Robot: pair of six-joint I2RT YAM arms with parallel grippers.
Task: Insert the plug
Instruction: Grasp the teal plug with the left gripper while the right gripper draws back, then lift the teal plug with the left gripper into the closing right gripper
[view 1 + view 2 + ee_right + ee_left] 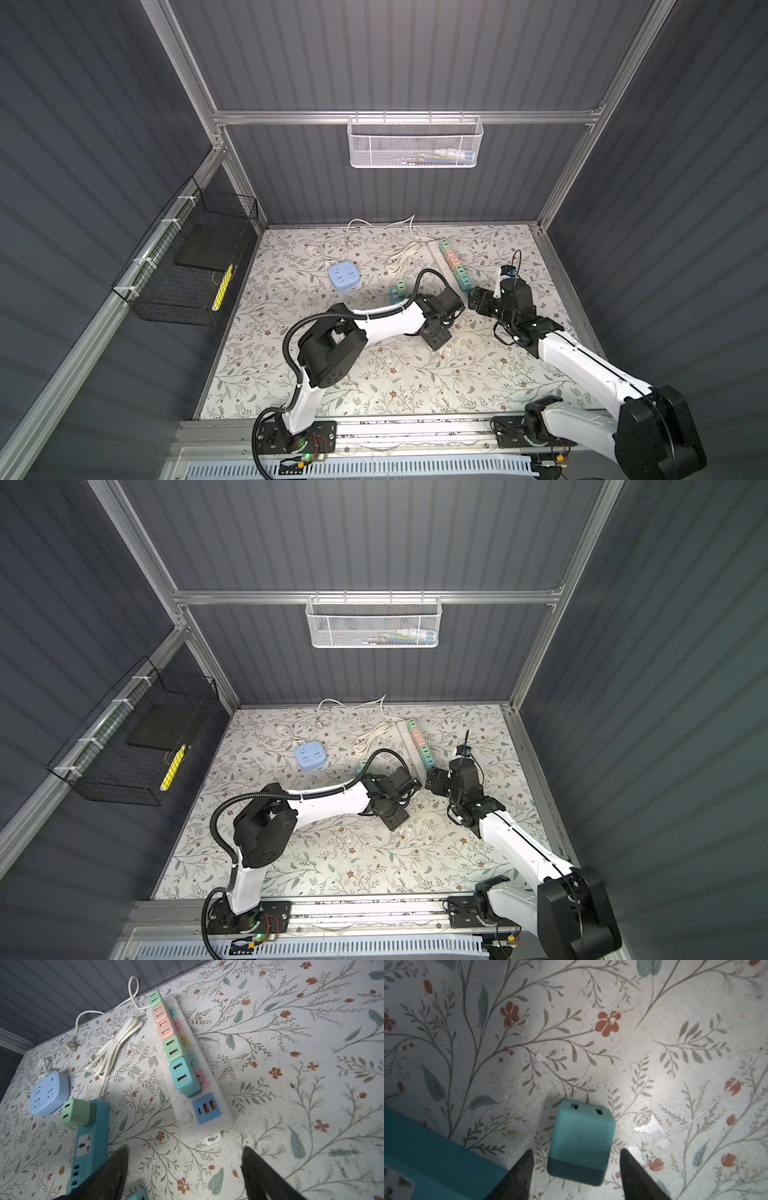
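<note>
The plug (581,1138), a teal cube with two slots in its far face, lies on the floral table. My left gripper (576,1150) points down over it, open, one finger on each side with a small gap to each. Its arm hides the plug in both top views. A teal power strip (425,1157) lies close beside one left finger; it carries a green plug (75,1112) and has a free socket (83,1145). My right gripper (185,1148) hovers open and empty near the end of the white power strip (207,1126).
The white strip holds several coloured plugs (182,1076) and a blue USB block (206,1108). A light blue square socket (343,276) and coiled white cords (112,1047) lie further back. Both wrists (440,307) (511,299) stand close together mid-table.
</note>
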